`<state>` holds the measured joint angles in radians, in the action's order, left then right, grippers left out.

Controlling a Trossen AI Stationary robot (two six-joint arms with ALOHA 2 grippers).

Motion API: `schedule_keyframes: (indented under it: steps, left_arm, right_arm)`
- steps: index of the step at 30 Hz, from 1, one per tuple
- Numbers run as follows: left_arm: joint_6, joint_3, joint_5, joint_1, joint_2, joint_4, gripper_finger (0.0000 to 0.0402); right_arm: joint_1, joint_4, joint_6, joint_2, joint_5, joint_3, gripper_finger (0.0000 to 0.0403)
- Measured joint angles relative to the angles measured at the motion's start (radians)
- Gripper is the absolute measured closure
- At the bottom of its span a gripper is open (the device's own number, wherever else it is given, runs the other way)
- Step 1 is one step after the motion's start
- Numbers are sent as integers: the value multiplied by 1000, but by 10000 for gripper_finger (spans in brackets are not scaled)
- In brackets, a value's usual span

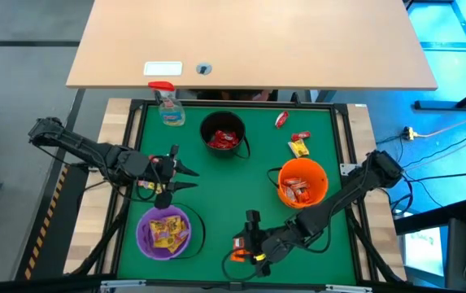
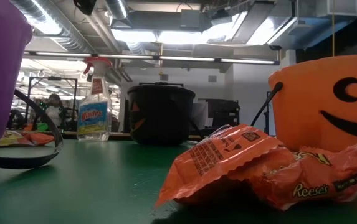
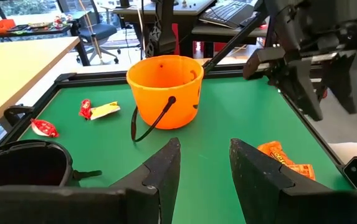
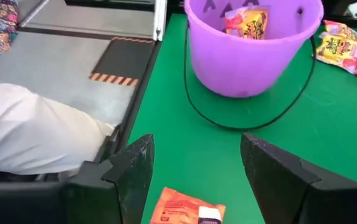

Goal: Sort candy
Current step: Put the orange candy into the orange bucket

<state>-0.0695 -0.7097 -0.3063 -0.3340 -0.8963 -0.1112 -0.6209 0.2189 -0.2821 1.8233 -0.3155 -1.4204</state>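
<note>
From above, a green felt-like mat (image 1: 216, 187) carries three round plastic buckets: a black bucket (image 1: 223, 134) with red packets inside, an orange bucket (image 1: 302, 182) with orange-red packets, and a purple bucket (image 1: 165, 232) with yellow ones; loose candy (image 1: 298, 147) lies near the far edge, glossy and crinkled. The left gripper (image 1: 190, 177) hovers between the black and purple buckets, and the right gripper (image 1: 241, 247) sits high by the near edge over an orange packet (image 1: 238, 255). At table height, that crumpled, shiny orange packet (image 2: 253, 168) fills the foreground beside the orange bucket's jack-o'-lantern face, with a clear spray bottle (image 2: 95, 102) behind. The left wrist view shows its dark fingers (image 3: 159, 171) parted with nothing between them. The right wrist view shows its fingers (image 4: 134, 168) spread wide, empty, the flat orange packet (image 4: 187, 208) lying on the mat just below the gap, untouched as far as can be seen.
</note>
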Motion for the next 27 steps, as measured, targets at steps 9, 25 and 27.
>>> schedule_keyframes:
  steps: [9,25,27]
  left_arm:
    - [-5,0,1,-1,0,0,273]
    - [-9,0,1,0,0,0,273]
    - [-10,0,1,0,0,0,273]
  right_arm:
    - [2,2,0,78,-31,0,166]
    - [-1,12,-26,79,12,-9,166]
    - [0,12,-27,85,13,-9,166]
